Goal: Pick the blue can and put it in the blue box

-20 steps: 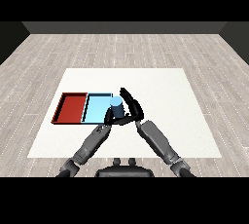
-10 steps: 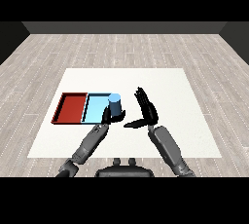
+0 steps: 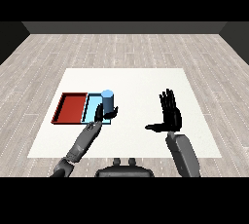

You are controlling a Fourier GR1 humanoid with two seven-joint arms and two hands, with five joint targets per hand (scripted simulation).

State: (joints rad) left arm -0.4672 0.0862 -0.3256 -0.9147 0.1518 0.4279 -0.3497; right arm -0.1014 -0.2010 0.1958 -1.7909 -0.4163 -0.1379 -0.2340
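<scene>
Blue can held upright over the light blue tray by the left robot hand.

At far left, a red tray (image 3: 71,108) is seen on the white table (image 3: 141,79), with the light blue tray (image 3: 91,107) touching its right side. The blue can (image 3: 107,101) is set upright at that tray's right end, and the left robot hand (image 3: 100,115) is curled round it. Well apart to the right, the right robot hand (image 3: 170,113) is raised, fingers straight, thumb spread, nothing held.

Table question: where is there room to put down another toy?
The white table is bare between the blue can and the right hand, and behind both. It is crowded at the left: red tray, blue tray, can and left hand.
</scene>
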